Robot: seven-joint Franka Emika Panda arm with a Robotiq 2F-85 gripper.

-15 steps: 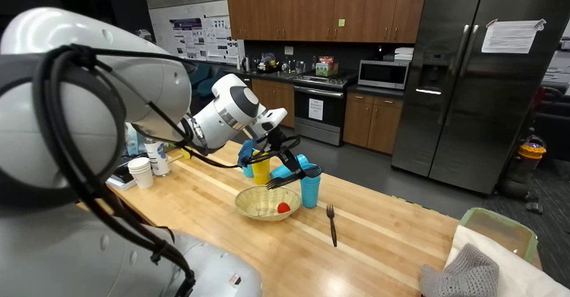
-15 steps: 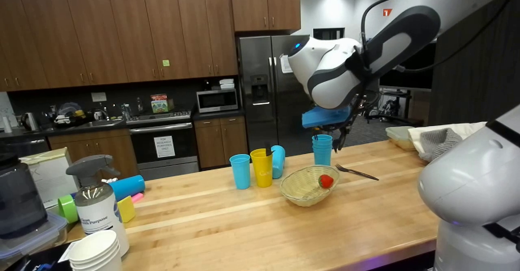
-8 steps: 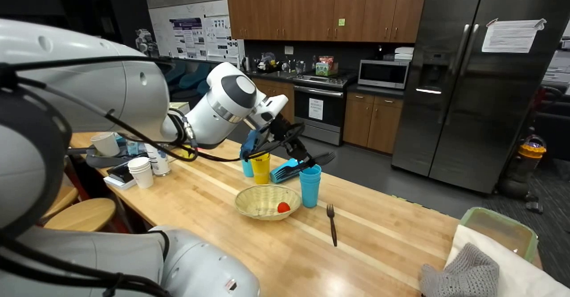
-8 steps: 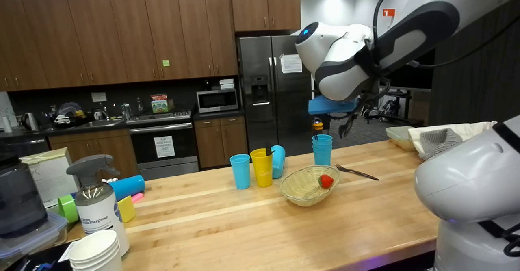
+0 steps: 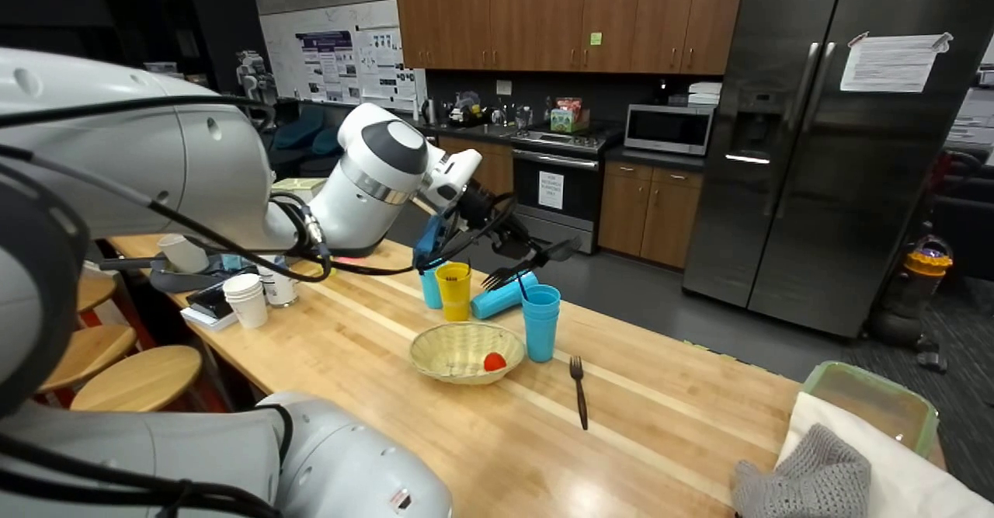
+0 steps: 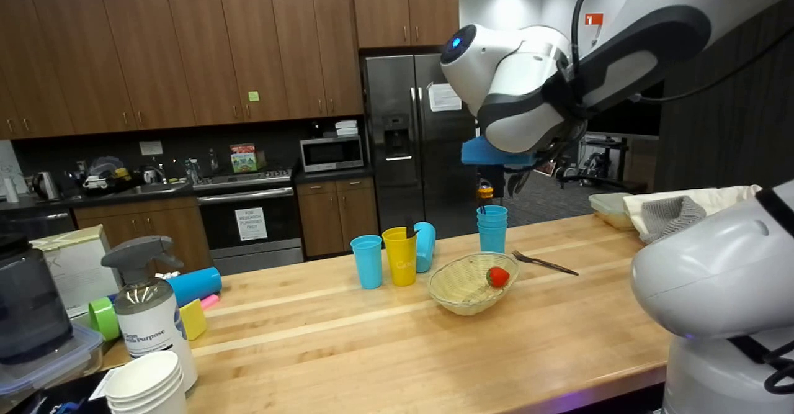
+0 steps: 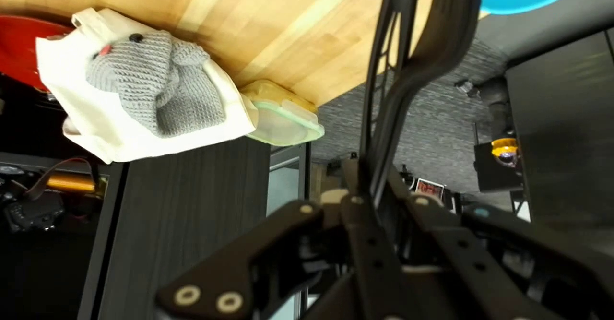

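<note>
Farthest to the left of the jaws, in an exterior view, we see a nested stack of white paper cups (image 5: 247, 304) near the edge of the pale wooden counter (image 5: 365, 347), with a white-labelled spray bottle (image 5: 283, 291) just beside it. Closer in, left of the jaws and lower, we find an upright light-blue plastic cup (image 5: 432, 291) and, next to it, an upright yellow plastic cup (image 5: 454, 300) with something thin and dark showing at its mouth. Below the jaws and somewhat to their left sits a shallow, pale woven basket (image 5: 435, 353), a red strawberry (image 5: 494, 362) inside it. Under the jaws, a light-blue plastic tumbler (image 5: 501, 299) lies on its side.

We see the jaws pinching two slim black plastic utensils by their handles, up off the counter. One, a tined fork (image 5: 499, 278), slants down to the left; the second utensil (image 5: 561, 251) points right, its head too blurred for us to name. In the wrist view their handles run together between the fingertips.

Just below the jaws, to the right, stands a light-blue stack of plastic cups (image 5: 541, 328), a thin dark handle rising from it. Farther right and lower, a dark plastic dinner fork (image 5: 579, 394) lies flat. Well to the right, we see a grey knitted toy (image 5: 815, 479) on a cream cloth bag (image 5: 908, 464), beside a green-rimmed clear container (image 5: 870, 401).
</note>
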